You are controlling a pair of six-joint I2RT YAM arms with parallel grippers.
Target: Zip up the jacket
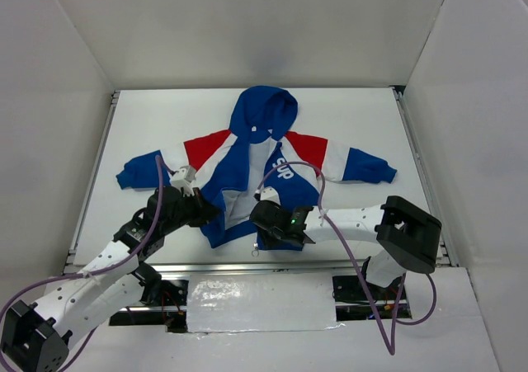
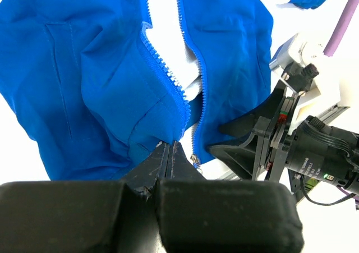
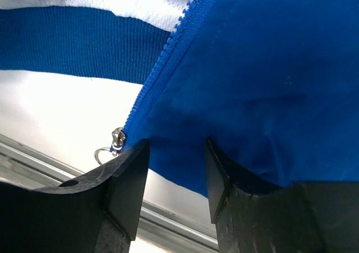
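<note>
Under inspection: small royal blue hooded zip jacket point(image 1: 221, 192) with red and white shoulder bands. Lies face up at the middle of the flat white table point(image 1: 355, 116), hood toward the table's far edge, hem toward its near edge. Front open, sleeves spread toward the table's sides, white "sup" lettering point(image 1: 285, 171) on one panel.

Left gripper point(image 1: 203, 210): closed tight on the jacket's hem corner, at the foot of one row of zip teeth, close to the table's near edge.

Right gripper point(image 1: 261, 220): fingers about half apart, straddling the other panel's hem. Blue cloth between them, not pinched.

Left wrist view only: both zip rows parted, with a small metal zip slider point(image 2: 194, 162) at the foot of the second row.

Right wrist view only: slider's ring pull just beside one fingertip, white mesh lining point(image 3: 112, 0) inside the jacket, metal edge rail point(image 3: 33, 155) along the table's near edge.
</note>
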